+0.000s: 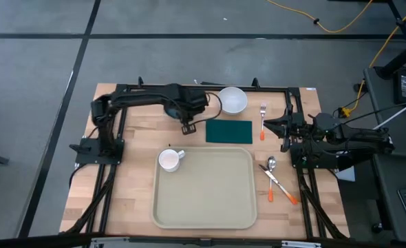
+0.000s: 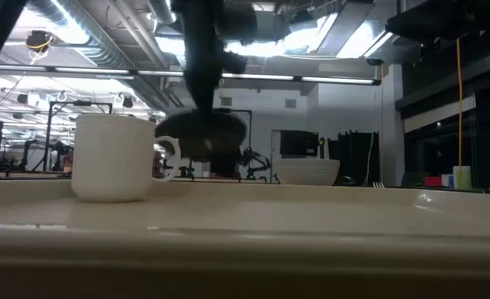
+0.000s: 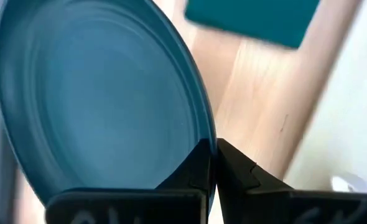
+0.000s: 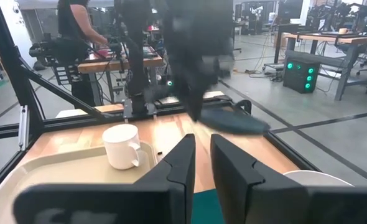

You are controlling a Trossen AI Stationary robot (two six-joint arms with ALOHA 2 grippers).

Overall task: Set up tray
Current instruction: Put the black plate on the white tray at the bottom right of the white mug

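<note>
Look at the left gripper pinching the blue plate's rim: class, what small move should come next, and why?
Probably lift the blue plate a little and start carrying it toward the tray. The left gripper is shut on its rim behind the tray, the plate is tilted, and only the white mug sits on the tray.

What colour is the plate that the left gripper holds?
Teal blue plate, clearest in the left wrist view, pinched at its rim by the left gripper.

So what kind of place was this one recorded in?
Most likely a robotics lab or open workshop: workbenches with equipment stand across a concrete floor, exposed ducts and strip lights run overhead, and a person works at a bench behind the table.
</note>
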